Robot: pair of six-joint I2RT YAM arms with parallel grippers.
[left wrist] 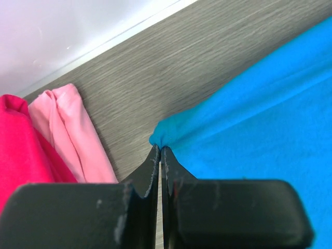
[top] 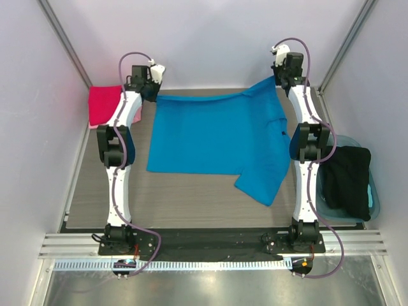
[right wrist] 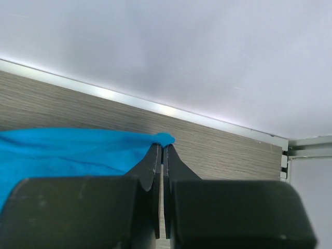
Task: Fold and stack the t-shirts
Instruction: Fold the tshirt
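Note:
A bright blue t-shirt [top: 217,137] lies spread across the middle of the table, its far edge stretched between both grippers. My left gripper [top: 148,92] is shut on its far left corner [left wrist: 161,136]. My right gripper [top: 282,80] is shut on its far right corner [right wrist: 165,138], lifted a little off the table. A crimson red t-shirt [top: 103,105] lies folded at the far left, also in the left wrist view [left wrist: 21,150]. A pale pink t-shirt [left wrist: 72,135] lies under it, beside the left gripper.
A translucent blue tub [top: 376,201] holding dark cloth [top: 349,182] stands at the right edge of the table. Grey walls close in the back and sides. The table's back rail [right wrist: 155,106] runs just beyond the right gripper.

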